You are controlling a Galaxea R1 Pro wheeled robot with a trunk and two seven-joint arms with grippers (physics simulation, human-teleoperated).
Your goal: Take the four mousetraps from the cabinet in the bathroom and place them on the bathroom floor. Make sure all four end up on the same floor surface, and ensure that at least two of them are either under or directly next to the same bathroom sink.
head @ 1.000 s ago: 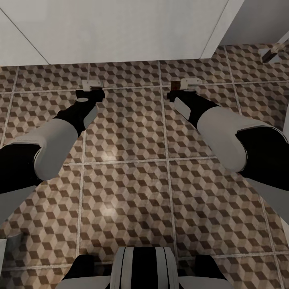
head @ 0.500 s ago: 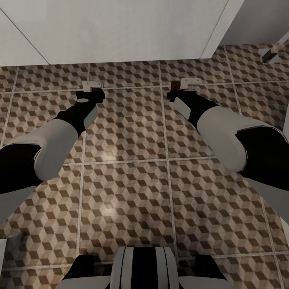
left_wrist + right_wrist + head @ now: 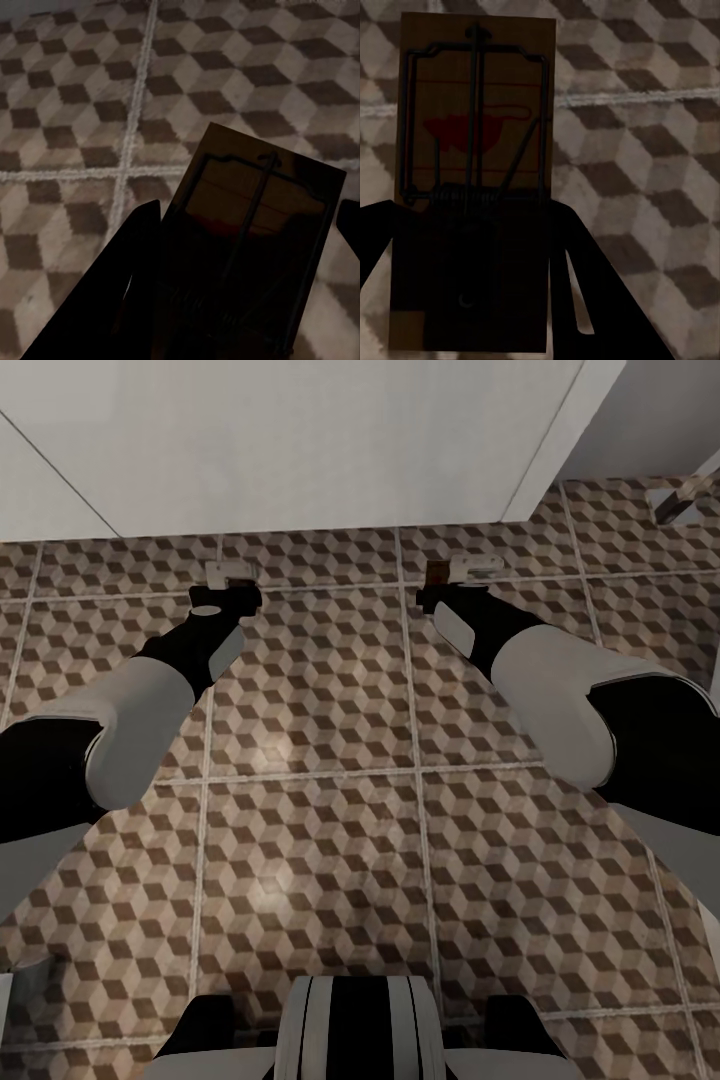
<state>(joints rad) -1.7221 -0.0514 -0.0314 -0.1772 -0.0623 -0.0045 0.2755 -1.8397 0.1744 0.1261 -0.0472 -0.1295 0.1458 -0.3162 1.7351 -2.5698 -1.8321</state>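
Cube-patterned bathroom floor (image 3: 310, 760) spreads below, a plain white wall (image 3: 300, 440) rising at its far edge, and both arms reach out over the tiles with cargo aboard.

In the right wrist view, a mousetrap (image 3: 476, 112) sits clamped between the dark fingers (image 3: 607, 307) of the right gripper (image 3: 452, 572), board face toward the camera, red mouse print and wire bar plainly readable. Its long axis runs straight out along the fingers, free end pointing away from the wrist; from the head camera that end aims toward the wall.

Over on the other side, the left gripper (image 3: 230, 572) is closed on a second mousetrap (image 3: 255, 225), one dark finger (image 3: 112, 300) alongside the board. This board also runs lengthwise out from the wrist, skewed a little off the finger line, with its wire frame in shadow.

Now the risks, as I read them. Both traps hang above the floor, how high I cannot tell, so releasing from here could let a board tumble, flip or skid off across a grout line. The left trap's skew suggests a less square grip; a jolt might twist it loose early. And no sink is plainly identifiable here, only a small unclear fitting (image 3: 675, 500) at the far right, so dropping both here may leave none beside one.
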